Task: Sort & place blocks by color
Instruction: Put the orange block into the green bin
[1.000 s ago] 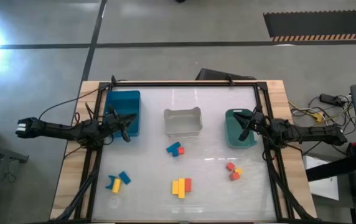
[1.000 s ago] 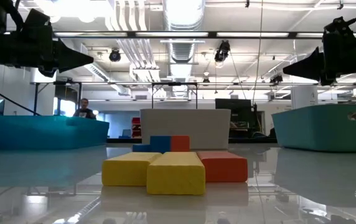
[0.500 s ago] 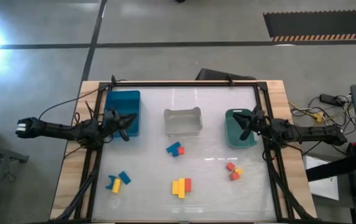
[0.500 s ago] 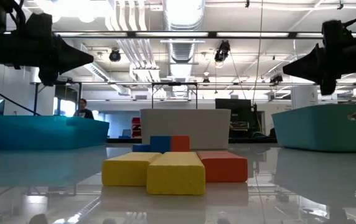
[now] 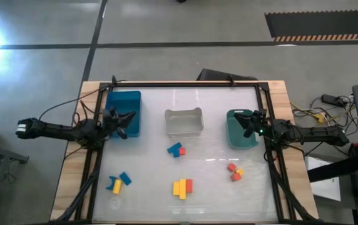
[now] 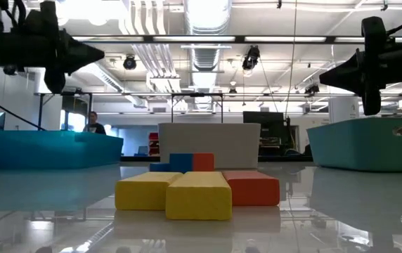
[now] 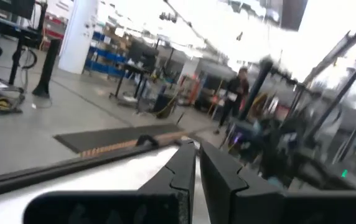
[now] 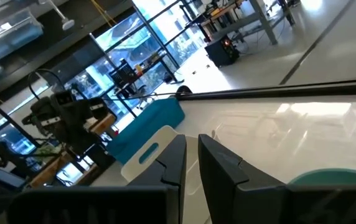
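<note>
Small blocks lie flat on the white table in loose groups. A blue and red pair [image 5: 176, 150] sits mid-table, a blue and yellow group [image 5: 119, 182] near left, a yellow and red group [image 5: 181, 187] at the near middle, and a red and yellow group [image 5: 235, 172] near right. The low view shows the yellow bars [image 6: 173, 194] and a red block [image 6: 254, 188] in front. My left gripper [image 5: 129, 117] hovers shut over the blue bin [image 5: 124, 100], holding nothing. My right gripper [image 5: 246, 122] hovers shut over the green bin [image 5: 238, 140], also holding nothing.
A grey bin [image 5: 184, 122] stands between the blue and green bins along the table's middle. A black frame [image 5: 185, 84] runs round the table edges. Open table surface lies between the bins and the block groups. A person [image 6: 93, 122] shows far off in the room.
Both grippers have rolled about their own long axes while staying over their bins. The left gripper has also risen slightly. The blocks have not moved.
</note>
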